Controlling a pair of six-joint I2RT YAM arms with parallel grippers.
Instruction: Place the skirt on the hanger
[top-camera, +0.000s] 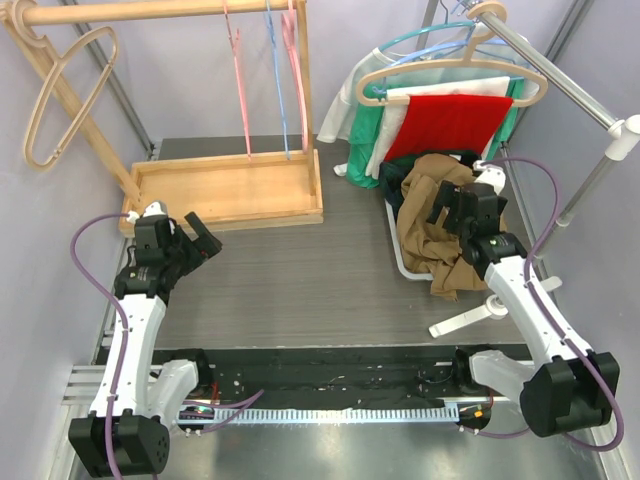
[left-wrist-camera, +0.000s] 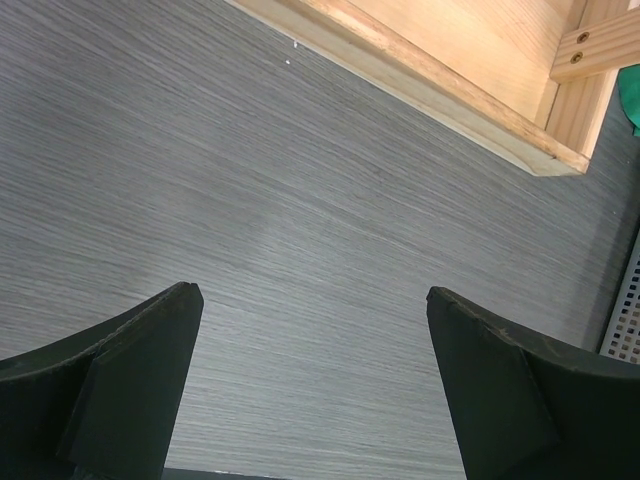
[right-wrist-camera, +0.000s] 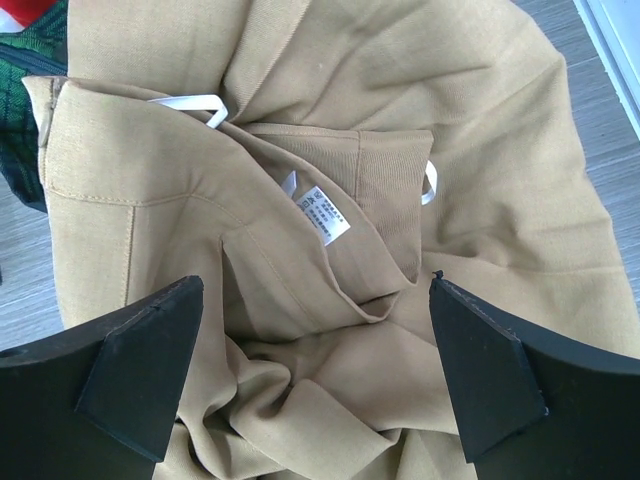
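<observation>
Over the crumpled skirt (right-wrist-camera: 480, 150), our right pincer (right-wrist-camera: 312, 290) hangs spread — we risk pinching one loose fold rather than the waistband, so it bunches when lifted.

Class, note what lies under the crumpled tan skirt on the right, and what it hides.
A dark green garment and a white frame peek out from beneath the crumpled tan skirt. Whatever else lies under it is covered.
</observation>
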